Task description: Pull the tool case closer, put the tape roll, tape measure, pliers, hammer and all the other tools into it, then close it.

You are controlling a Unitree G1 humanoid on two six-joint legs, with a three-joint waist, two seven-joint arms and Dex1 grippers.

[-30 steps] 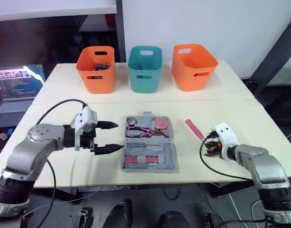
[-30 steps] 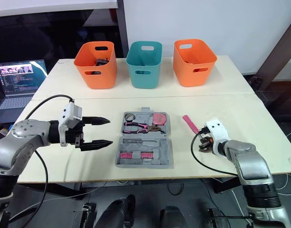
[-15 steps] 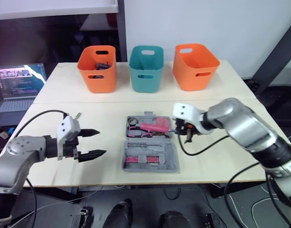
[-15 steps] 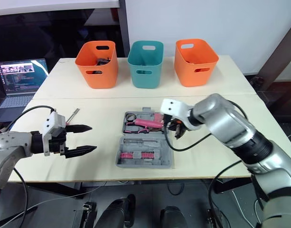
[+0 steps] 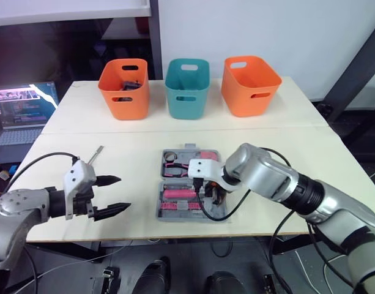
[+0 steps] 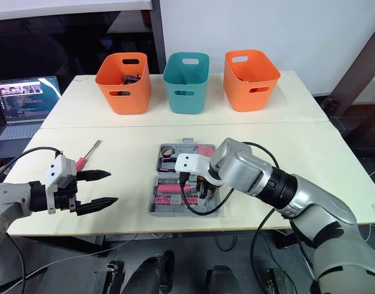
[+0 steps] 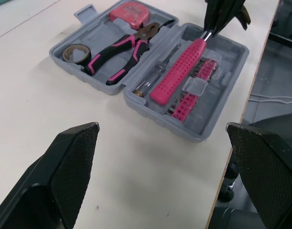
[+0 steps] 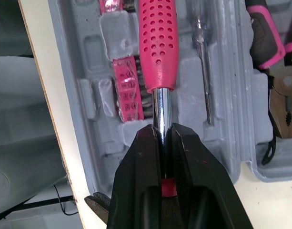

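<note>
Lying over the near half of the open tool case (image 7: 86,10), the hammer (image 7: 181,67) runs parallel to the hinge, its pink handle toward the robot's left, its head hidden; the right gripper (image 8: 160,136) is clenched on its chrome shaft; the far half holds the tape roll (image 7: 73,51), pliers (image 7: 122,52) and tape measure (image 7: 131,9); the near half holds a row of pink bits (image 7: 191,102); the left gripper (image 5: 123,193) hovers spread wide, well apart from the case; a pink-handled screwdriver (image 6: 89,153) lies on the table near it.

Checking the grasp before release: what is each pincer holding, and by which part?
Right pincer grips the pink-handled tool by its bare metal shaft, over the tool case. Left pincer is open, holding nothing.
</note>
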